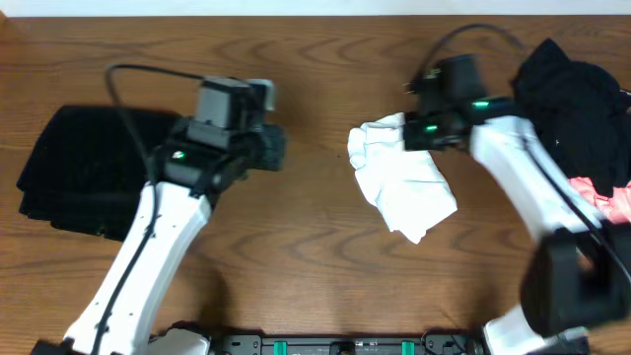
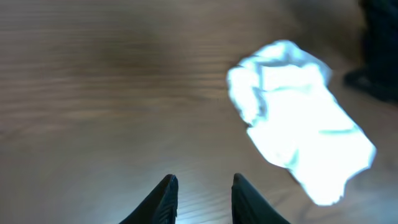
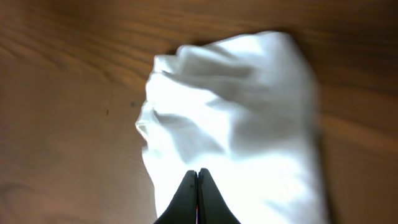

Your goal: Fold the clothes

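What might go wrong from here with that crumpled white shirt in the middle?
1. The white shirt lies bunched, so a pull by the shut right claw may drag the whole wad instead of spreading it.
2. The left claw is open over bare wood, off the shirt; reaching in, it might pinch several layers at once.
3. The right arm runs close beside the black pile and could snag it.

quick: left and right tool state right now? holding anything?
Left tool: open a little, nothing between the fingers.
Right tool: shut, tips well above the white garment; cannot tell if fabric is pinched.
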